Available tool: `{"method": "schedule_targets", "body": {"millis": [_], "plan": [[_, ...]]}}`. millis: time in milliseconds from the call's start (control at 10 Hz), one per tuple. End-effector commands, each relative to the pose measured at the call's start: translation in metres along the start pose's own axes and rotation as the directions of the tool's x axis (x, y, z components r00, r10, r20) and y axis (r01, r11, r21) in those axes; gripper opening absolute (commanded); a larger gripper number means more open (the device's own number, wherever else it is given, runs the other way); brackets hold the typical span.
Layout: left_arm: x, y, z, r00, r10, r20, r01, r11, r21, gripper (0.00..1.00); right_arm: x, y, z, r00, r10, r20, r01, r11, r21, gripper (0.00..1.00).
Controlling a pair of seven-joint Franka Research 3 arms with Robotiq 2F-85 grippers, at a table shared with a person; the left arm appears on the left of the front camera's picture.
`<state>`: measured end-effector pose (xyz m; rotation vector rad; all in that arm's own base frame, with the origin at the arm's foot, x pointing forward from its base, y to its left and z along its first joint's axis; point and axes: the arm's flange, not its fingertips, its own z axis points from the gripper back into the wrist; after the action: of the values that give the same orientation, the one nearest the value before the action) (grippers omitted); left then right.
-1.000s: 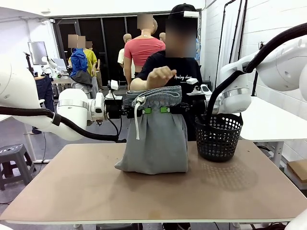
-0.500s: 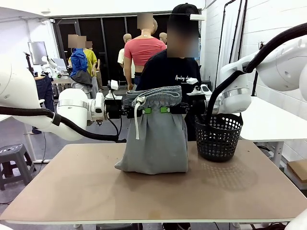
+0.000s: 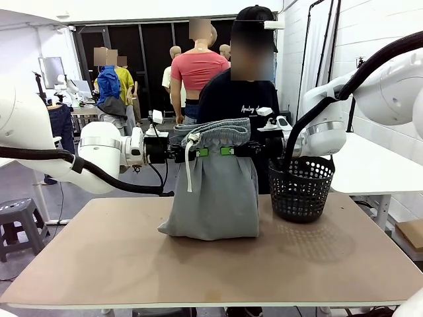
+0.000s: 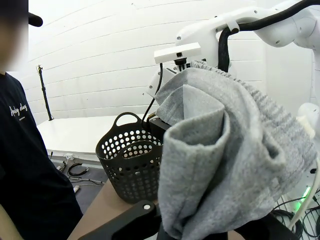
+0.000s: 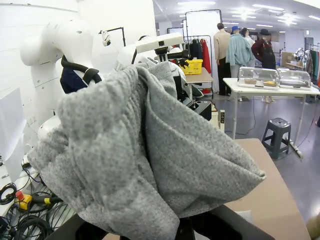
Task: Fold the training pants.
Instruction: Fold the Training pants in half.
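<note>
1. Left claw (image 3: 200, 152): clenched on the waistband of the training pants (image 3: 215, 191), entering from 9 o'clock in the front view; green pads visible against the grey fabric.
2. Right claw (image 3: 228, 151): clenched on the same waistband, entering from 3 o'clock, just beside the left claw.
3. Training pants: suspended upright between both claws above the worktop (image 3: 218, 264). Lower end hangs smoothly down to the worktop surface. White drawstring (image 3: 190, 165) hangs at 7 o'clock from the waistband.
4. Black mesh basket (image 3: 301, 188): standing on the worktop at 3 o'clock of the pants, near but apart.
5. Person (image 3: 238, 99): standing behind the pants at 12 o'clock, in a black shirt.
</note>
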<state>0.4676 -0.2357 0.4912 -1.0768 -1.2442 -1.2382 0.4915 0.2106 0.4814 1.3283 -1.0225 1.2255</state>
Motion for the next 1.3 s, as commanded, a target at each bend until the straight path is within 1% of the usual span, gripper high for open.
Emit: {"method": "schedule_targets", "body": {"millis": [0, 1200], "plan": [[0.0037, 0.0002, -0.0007, 1.0, -0.007, 0.003, 0.007, 1.0, -0.001, 0.0, 0.0009, 0.0031, 0.0, 1.0, -0.004, 0.018, 0.004, 1.0, 0.002, 0.0], [0.0037, 0.0002, -0.0007, 1.0, -0.007, 0.003, 0.007, 1.0, -0.001, 0.0, 0.0009, 0.0031, 0.0, 1.0, -0.004, 0.018, 0.004, 1.0, 0.002, 0.0]]}}
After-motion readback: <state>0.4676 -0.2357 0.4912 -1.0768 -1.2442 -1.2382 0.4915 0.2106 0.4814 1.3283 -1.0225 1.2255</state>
